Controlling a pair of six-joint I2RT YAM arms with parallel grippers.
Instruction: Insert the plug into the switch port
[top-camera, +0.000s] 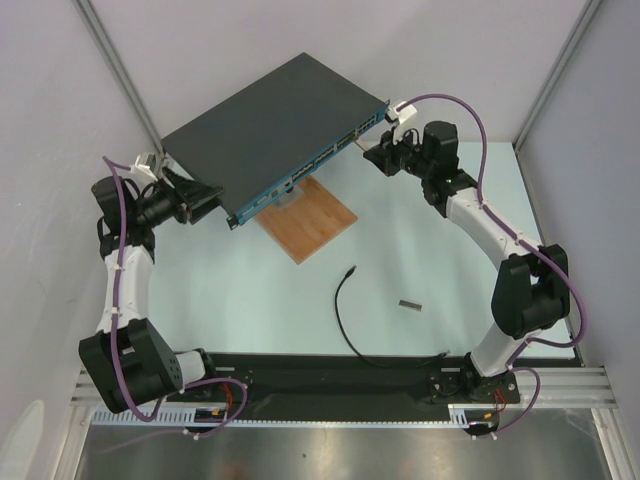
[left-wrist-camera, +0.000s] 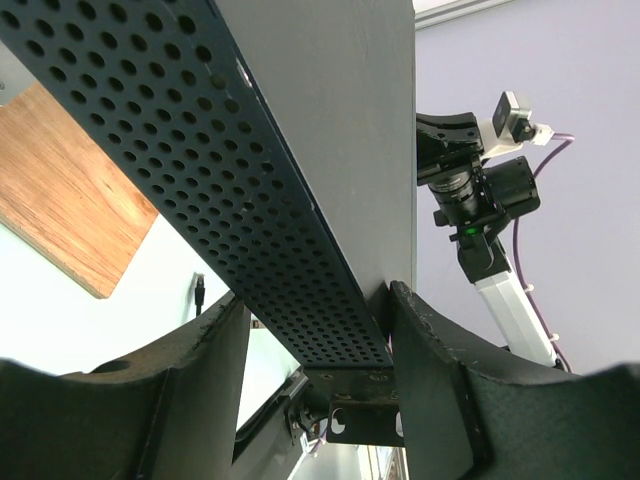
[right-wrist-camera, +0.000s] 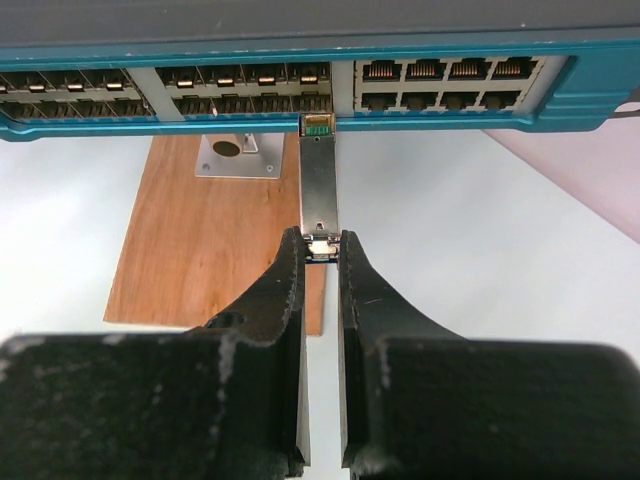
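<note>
Right hand (right-wrist-camera: 322, 248) pinches a grey metal module (right-wrist-camera: 318, 180), nose at a switch port (right-wrist-camera: 317, 104). Left hand (left-wrist-camera: 315, 335) clamps the switch (left-wrist-camera: 250, 200) edge, evidently steadying it. Black cable lies unheld on the table (top-camera: 440, 250), well apart from both.

White links (top-camera: 125, 285), black joints (top-camera: 528, 290), purple cables (top-camera: 478, 120); tool fingers (right-wrist-camera: 285, 300) matte black, scuffed.

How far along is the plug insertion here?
Done: the left tool grips the end of the switch box. In hand: the right tool pinches a grey metal module, its tip at a switch port. Left: the plug, that grey module, still has to be pushed into the port.
</note>
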